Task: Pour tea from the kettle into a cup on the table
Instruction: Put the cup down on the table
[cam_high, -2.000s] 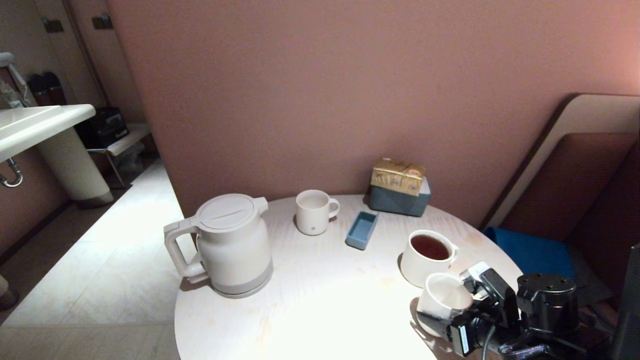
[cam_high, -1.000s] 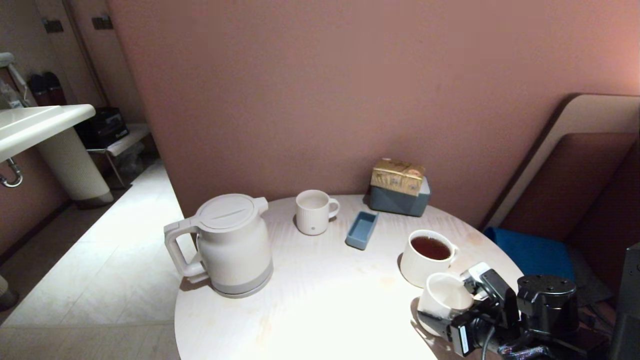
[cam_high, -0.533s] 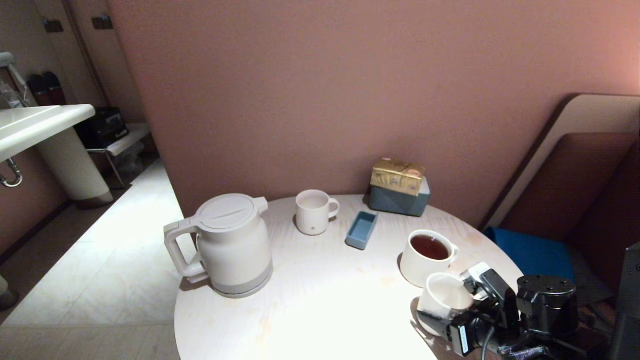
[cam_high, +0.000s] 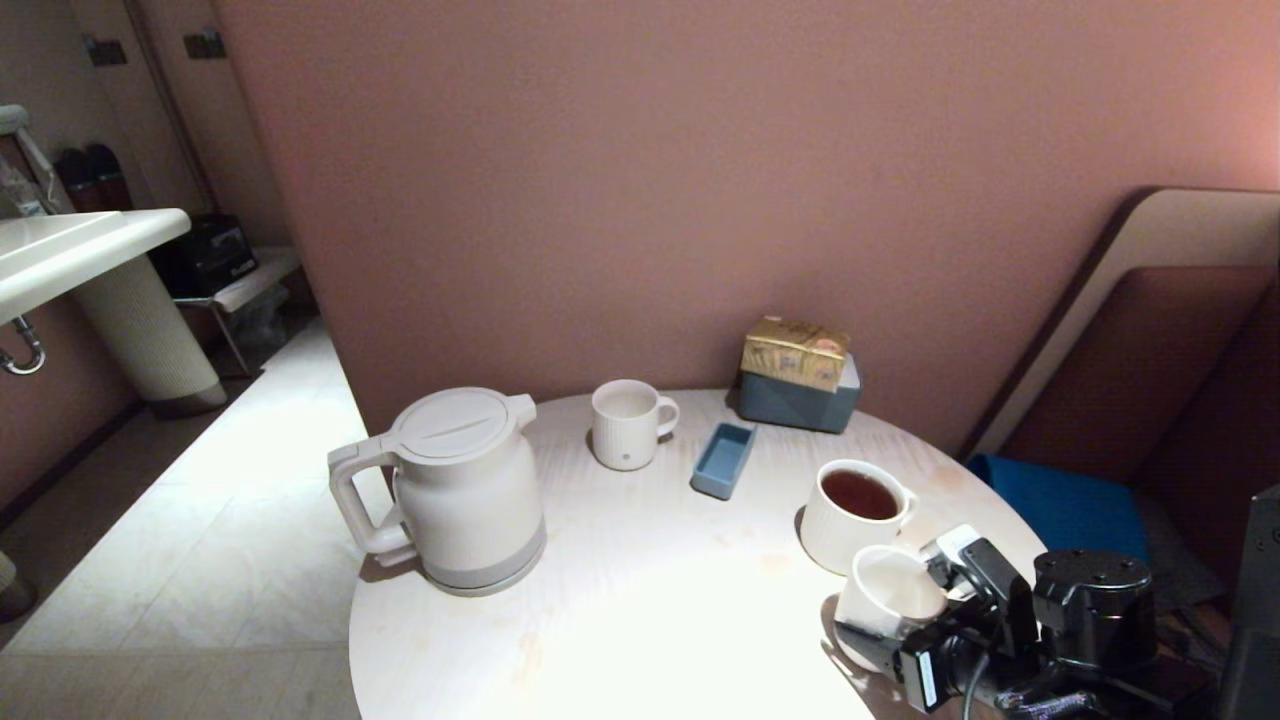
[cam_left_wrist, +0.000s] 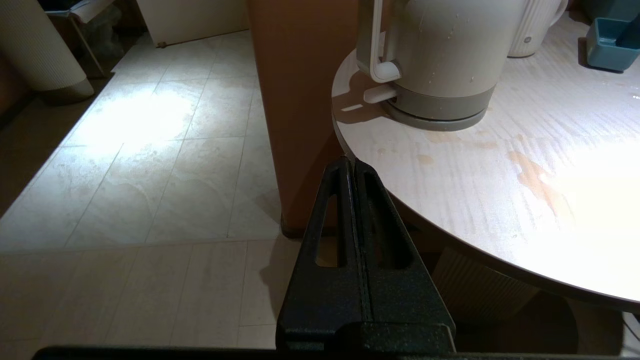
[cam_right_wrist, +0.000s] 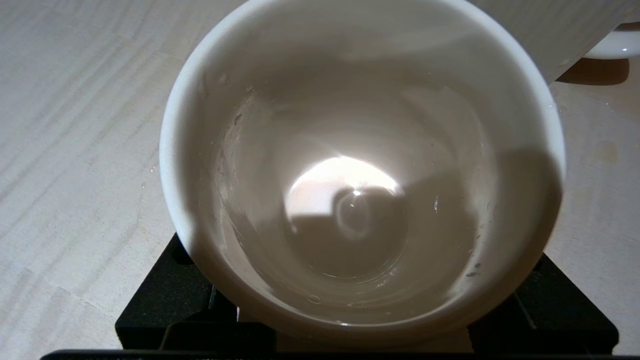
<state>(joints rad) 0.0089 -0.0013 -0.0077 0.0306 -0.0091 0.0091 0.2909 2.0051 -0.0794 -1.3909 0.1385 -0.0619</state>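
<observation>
We hold the empty cup in our right hand; left hand shut, empty. Next, grasp the kettle handle.

Beyond my claw: wide white mug adjacent; blue tray, ribbed mug and tissue box well farther off.

The kettle stands left on the table, the cup right.
</observation>
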